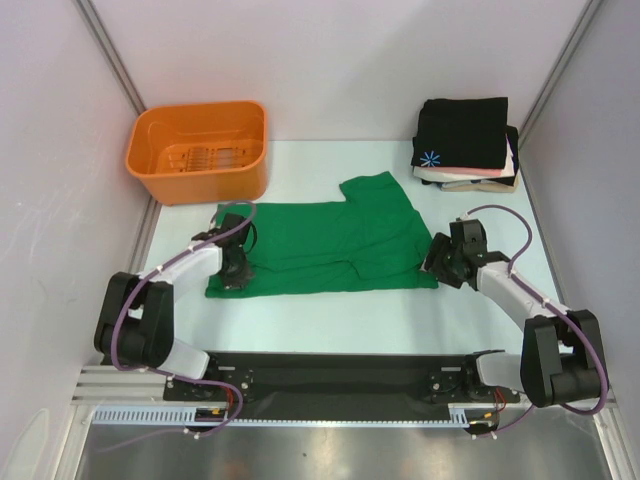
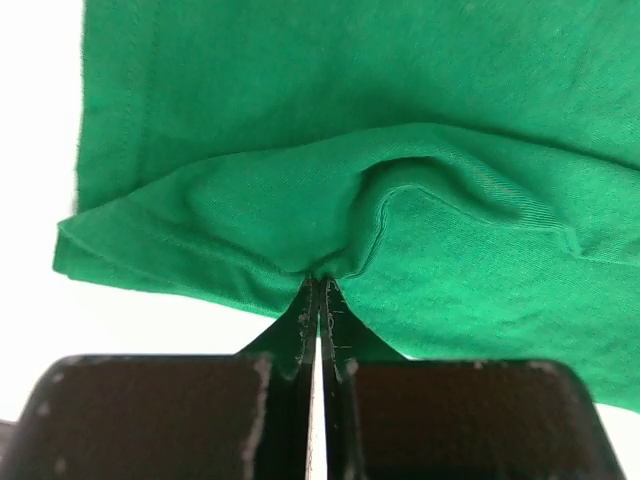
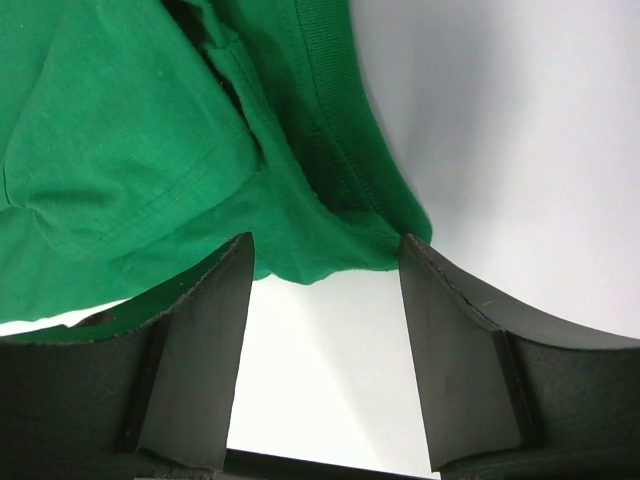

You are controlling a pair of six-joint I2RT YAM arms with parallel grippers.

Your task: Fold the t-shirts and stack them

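the green t-shirt (image 1: 330, 245) lies across the middle of the white tabletop (image 1: 330, 320), partly folded into a long flat band, with one sleeve sticking out toward the far side. the left hand (image 1: 237, 268) is at the shirt's left end, near the front edge. in the left wrist view its fingers (image 2: 306, 325) are pressed together, pinching a small ridge of green cloth at their tips, and the fabric puckers into a raised fold just beyond the pinch. the hemmed edge of the shirt runs off to the left, lying on the tabletop.

the right hand (image 1: 440, 262) sits at the shirt's right front corner. its fingers (image 3: 200, 340) are spread wide apart, and in the right wrist view the shirt's corner, with its stitched hem, reaches just into the gap between the fingertips — nothing is gripped, and whether the cloth touches either finger can't be told.

at the far right corner of the tabletop sits a stack (image 1: 480, 172) of folded t-shirts, well apart from the green one. a black t-shirt (image 1: 462, 125) lies on top, with a small blue-white starburst mark near its front left — pale and pink layers peek out beneath it. an orange basket (image 1: 200, 150) stands at the far left corner, beyond the left hand.
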